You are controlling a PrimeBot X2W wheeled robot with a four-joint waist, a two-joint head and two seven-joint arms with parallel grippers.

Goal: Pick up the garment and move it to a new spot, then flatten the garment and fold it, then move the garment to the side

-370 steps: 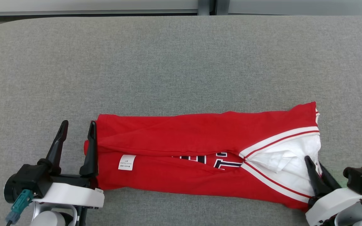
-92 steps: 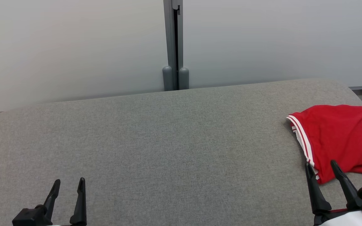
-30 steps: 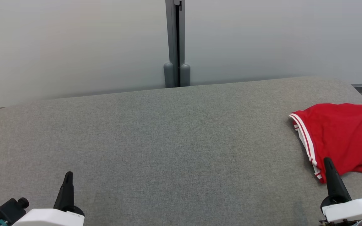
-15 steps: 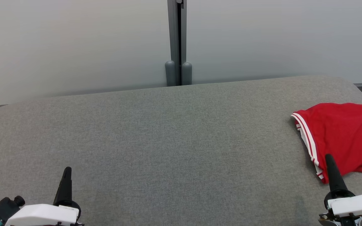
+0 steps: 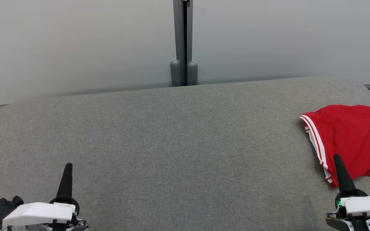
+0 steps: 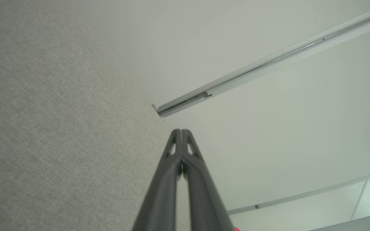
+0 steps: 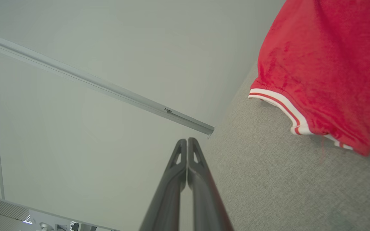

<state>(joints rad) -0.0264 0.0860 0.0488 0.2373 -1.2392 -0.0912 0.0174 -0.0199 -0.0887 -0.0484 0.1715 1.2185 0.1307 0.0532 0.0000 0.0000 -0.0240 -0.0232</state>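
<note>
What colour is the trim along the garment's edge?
White with a thin red stripe, on the red garment; clearest in the right wrist view.

A wide surface (image 5: pixel 172 144) covered in grey woven fabric spans the head view, and its far corners at 10 and 2 o'clock are rounded. A folded red garment (image 5: pixel 355 138) lies on it at 3 o'clock, close to the 2 o'clock corner. The garment's edge with white-and-red striped trim faces 9 o'clock and slants from 12 toward 6 o'clock. Its 3 o'clock side passes out of the picture.
</note>
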